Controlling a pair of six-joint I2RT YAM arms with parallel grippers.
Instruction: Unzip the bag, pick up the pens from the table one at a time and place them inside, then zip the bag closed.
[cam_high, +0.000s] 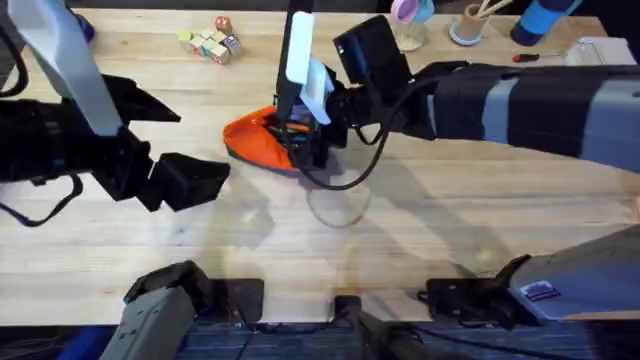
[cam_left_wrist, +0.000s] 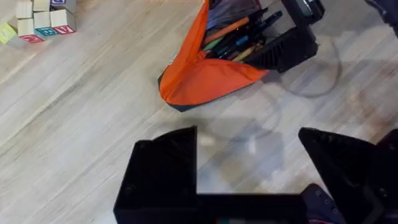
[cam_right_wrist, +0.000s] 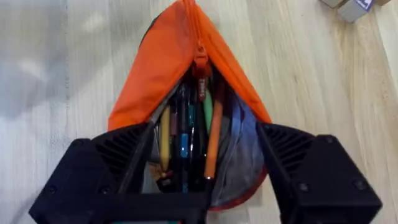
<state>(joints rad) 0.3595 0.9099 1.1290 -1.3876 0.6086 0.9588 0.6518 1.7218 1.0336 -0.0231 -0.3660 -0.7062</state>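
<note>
**Nearly packed, pouch could still spill**

Now the orange pencil pouch (cam_high: 252, 140) lies mid-table (cam_high: 420, 220), its mouth gaping between the right gripper (cam_right_wrist: 199, 180)'s spread fingers, pens (cam_right_wrist: 211, 134) inside, zipper pull (cam_right_wrist: 200, 62) at twelve o'clock in the wrist view. A careless withdrawal may snag fabric. At nine o'clock, the left gripper (cam_left_wrist: 249, 162) hangs open, apart.

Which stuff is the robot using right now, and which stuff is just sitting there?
Using:
- the bag, open
- the pens inside it
- right gripper, fingers spread at the bag's mouth

Just sitting there:
- toy blocks
- cups at the table's far edge
</note>
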